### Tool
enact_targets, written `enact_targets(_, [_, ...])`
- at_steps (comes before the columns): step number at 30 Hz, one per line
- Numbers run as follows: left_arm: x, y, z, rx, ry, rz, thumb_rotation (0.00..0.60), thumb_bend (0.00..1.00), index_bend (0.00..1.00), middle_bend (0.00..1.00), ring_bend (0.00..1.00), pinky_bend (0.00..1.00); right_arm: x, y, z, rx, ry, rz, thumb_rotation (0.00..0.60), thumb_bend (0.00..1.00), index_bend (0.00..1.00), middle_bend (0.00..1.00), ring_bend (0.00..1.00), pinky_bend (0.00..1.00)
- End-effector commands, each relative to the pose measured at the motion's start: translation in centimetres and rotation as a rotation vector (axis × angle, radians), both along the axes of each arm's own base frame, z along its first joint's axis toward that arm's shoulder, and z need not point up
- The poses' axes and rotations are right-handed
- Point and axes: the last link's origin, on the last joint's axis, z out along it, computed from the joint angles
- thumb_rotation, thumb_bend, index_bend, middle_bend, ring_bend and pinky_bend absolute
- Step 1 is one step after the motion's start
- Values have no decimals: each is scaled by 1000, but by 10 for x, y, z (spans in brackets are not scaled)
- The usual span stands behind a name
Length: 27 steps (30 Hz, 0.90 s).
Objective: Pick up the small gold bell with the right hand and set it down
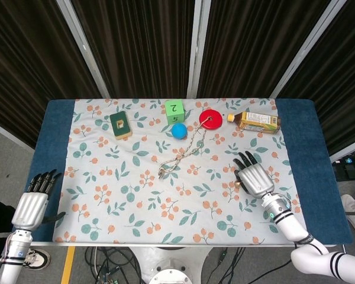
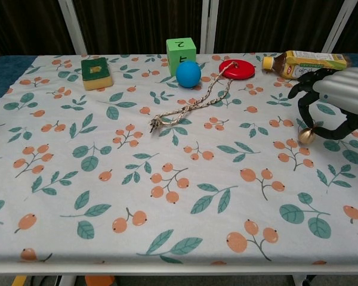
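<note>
The small gold bell [image 2: 306, 136] hangs low over the floral cloth at the right side, pinched between the fingertips of my right hand [image 2: 337, 98]. In the head view the bell [image 1: 237, 184] peeks out at the left edge of my right hand [image 1: 253, 177], whose back faces up and covers most of it. I cannot tell whether the bell touches the cloth. My left hand [image 1: 32, 204] hangs off the table's left front corner, fingers apart and holding nothing.
Along the far side lie a tea bottle [image 2: 304, 62], a red disc [image 2: 237, 68] with a rope [image 2: 191, 106] trailing from it, a blue ball [image 2: 188, 74], a green die [image 2: 181, 49] and a green-topped sponge [image 2: 96, 72].
</note>
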Motion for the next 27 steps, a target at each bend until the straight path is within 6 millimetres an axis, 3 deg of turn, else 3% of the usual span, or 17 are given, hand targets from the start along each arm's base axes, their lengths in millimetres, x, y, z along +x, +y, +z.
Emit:
enact_targets(1, [0,0,0,1,-1,-1,600,0,0,0,0,6,0,-1,-2,2,2,-4,600,407,874,185,0,0])
enact_targets(9, [1,0,0,2,-1,-2,600,0,0,0,0,5,-1,-1,-2,6,15,-7,600,375,841,179,0,0])
enact_targets(14, [0,0,0,2,0,-1,600,0,0,0,0,5,-3,-1,-2,13,19,-19,600,333,740,152,0,0])
enact_targets(18, [0,0,1,5,0,-1,600,0,0,0,0,5,-2,-1,4,3,3,-24,600,246,459,80,0,0])
enact_targets(22, [1,0,1,4,-1,-4,600,0,0,0,0,5,-2,0,15,-22,-31,-31,600,138,29,3,0,0])
enact_targets(27, [2,0,1,7,3,-7,600,0,0,0,0,5,-4,7,34,-58,-91,-32,600,38,0,0,0,0])
